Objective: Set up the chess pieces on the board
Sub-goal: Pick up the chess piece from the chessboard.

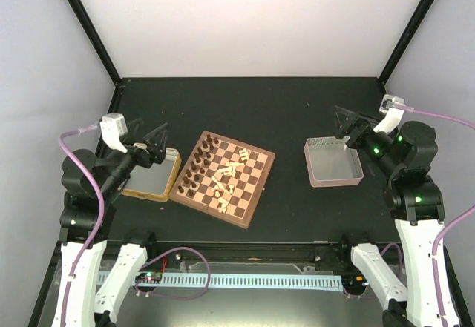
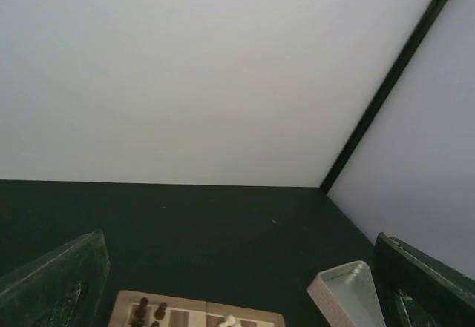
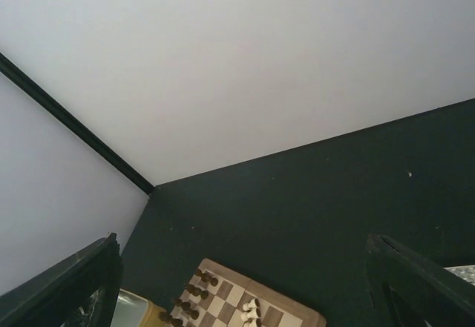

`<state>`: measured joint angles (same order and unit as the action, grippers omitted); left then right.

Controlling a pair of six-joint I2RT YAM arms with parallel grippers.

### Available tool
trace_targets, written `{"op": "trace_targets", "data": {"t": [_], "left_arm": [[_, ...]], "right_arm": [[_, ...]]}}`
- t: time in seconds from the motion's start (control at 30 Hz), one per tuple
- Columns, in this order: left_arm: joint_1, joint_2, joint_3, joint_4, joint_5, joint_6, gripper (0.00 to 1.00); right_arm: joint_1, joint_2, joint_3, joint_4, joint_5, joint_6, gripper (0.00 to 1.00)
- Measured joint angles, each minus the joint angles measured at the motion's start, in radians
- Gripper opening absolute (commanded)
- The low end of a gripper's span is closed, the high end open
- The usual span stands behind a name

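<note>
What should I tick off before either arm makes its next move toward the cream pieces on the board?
1. Left gripper open and empty: ok.
2. Right gripper open and empty: ok.
3. Board lying flat between the arms, nothing over it: ok.
4. Cream pieces standing on their home squares: not ok; they lie scattered mid-board.
5. Dark pieces upright in two rows along one edge: ok.
6. Type of each cream piece: cannot tell, too small.
</note>
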<state>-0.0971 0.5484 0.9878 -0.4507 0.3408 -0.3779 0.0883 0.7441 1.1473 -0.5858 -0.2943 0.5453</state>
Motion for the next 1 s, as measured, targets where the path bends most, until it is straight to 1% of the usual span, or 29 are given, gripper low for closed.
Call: {"op": "trace_targets", "data": {"t": [0.1,0.27,0.4,0.47,0.5,0.53,0.67,0.8,0.83,0.87,1.0], "left_arm": [[0.006,-0.006,-0.008,0.027,0.063,-0.02,0.99],[0.013,-0.017,-0.075,0.128,0.185,-0.081,0.99],[0.013,-0.013,-0.169,0.255,0.265,-0.158,0.99],[0.013,-0.002,-0.232,0.351,0.291,-0.208,0.99],[0.013,0.007,-0.261,0.393,0.298,-0.233,0.99],[0.013,0.023,-0.284,0.423,0.307,-0.253,0.99],[0.008,0.109,-0.305,0.473,0.325,-0.289,0.99],[-0.024,0.188,-0.305,0.479,0.325,-0.29,0.99],[-0.036,0.206,-0.305,0.478,0.325,-0.288,0.99],[-0.05,0.225,-0.305,0.478,0.325,-0.286,0.98],[-0.094,0.287,-0.305,0.47,0.32,-0.269,0.93]], "right_arm": [[-0.013,-0.013,-0.011,0.0,-0.026,0.018,0.91],[-0.024,-0.066,-0.109,0.037,-0.091,0.066,0.93],[-0.029,-0.057,-0.185,0.073,-0.223,0.085,0.94],[-0.029,-0.041,-0.235,0.102,-0.311,0.085,0.99],[-0.029,-0.038,-0.256,0.109,-0.337,0.084,0.99],[-0.029,-0.036,-0.303,0.11,-0.38,0.072,1.0],[-0.012,-0.039,-0.348,0.074,-0.418,0.011,1.0],[0.075,-0.009,-0.349,0.071,-0.417,-0.058,1.0],[0.089,0.002,-0.349,0.074,-0.414,-0.064,0.99],[0.113,0.021,-0.351,0.08,-0.395,-0.069,0.96],[0.222,0.114,-0.358,0.094,-0.296,-0.065,0.77]]}}
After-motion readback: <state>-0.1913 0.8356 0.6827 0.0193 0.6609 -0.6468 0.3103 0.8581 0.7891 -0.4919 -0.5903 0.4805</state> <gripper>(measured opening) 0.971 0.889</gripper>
